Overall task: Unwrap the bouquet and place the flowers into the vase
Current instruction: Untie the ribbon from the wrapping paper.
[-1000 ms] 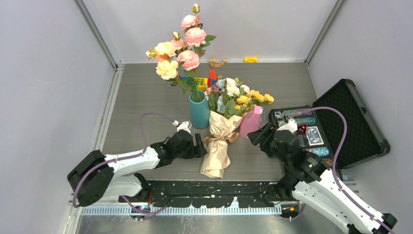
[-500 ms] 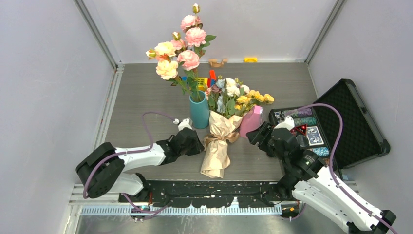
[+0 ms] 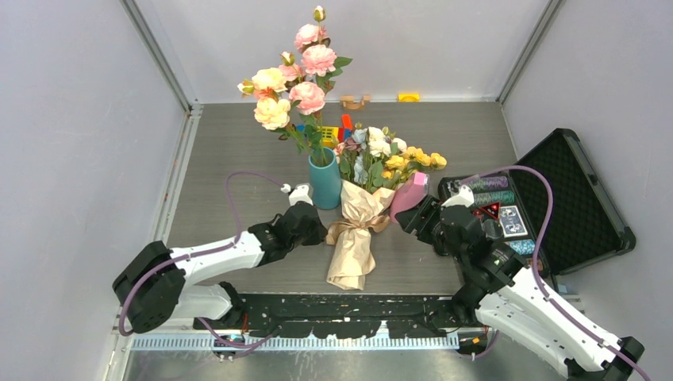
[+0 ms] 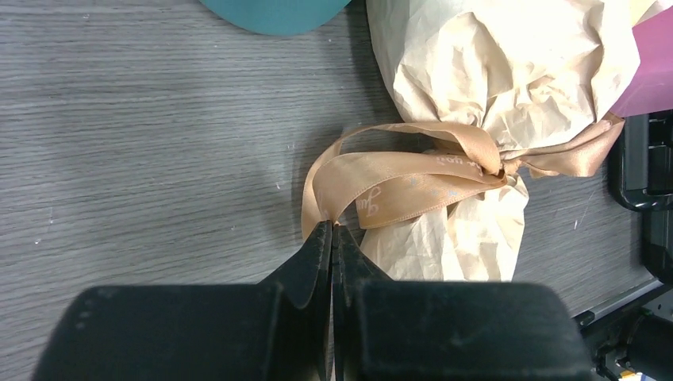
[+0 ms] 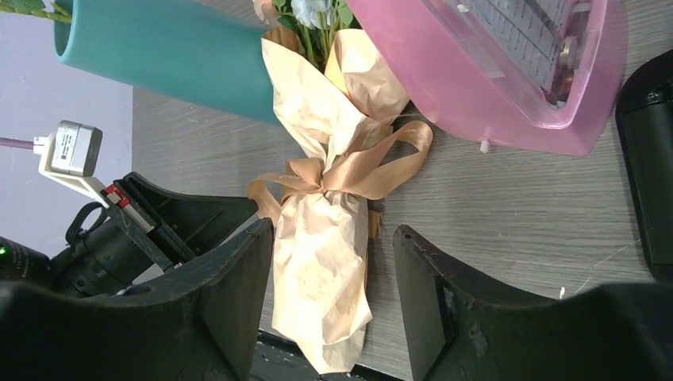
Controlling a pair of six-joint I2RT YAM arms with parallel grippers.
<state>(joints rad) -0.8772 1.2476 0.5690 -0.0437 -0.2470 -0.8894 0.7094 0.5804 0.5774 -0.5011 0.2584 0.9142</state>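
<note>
The bouquet (image 3: 353, 238) lies on the table in crinkled tan paper, its small yellow, white and pale-blue flowers (image 3: 390, 156) pointing to the back. A tan ribbon (image 4: 397, 186) is tied in a bow round its waist. My left gripper (image 4: 332, 228) is shut on the end of the ribbon's left loop, just left of the paper (image 4: 508, 71). My right gripper (image 5: 333, 230) hangs open to the right of the wrap (image 5: 321, 254), touching nothing. The teal vase (image 3: 324, 182) stands upright just behind and left of the bouquet, with tall pink and peach roses (image 3: 298, 79) in it.
A pink wedge-shaped box (image 3: 409, 198) stands right of the bouquet, close to my right gripper (image 3: 413, 218). An open black case (image 3: 579, 198) with small items fills the right side. Coloured blocks (image 3: 337, 127) lie behind the vase. Grey walls close in both sides.
My left gripper has gone from open to shut on the ribbon loop, shifting slightly towards the back. The right gripper has edged left towards the bouquet.
</note>
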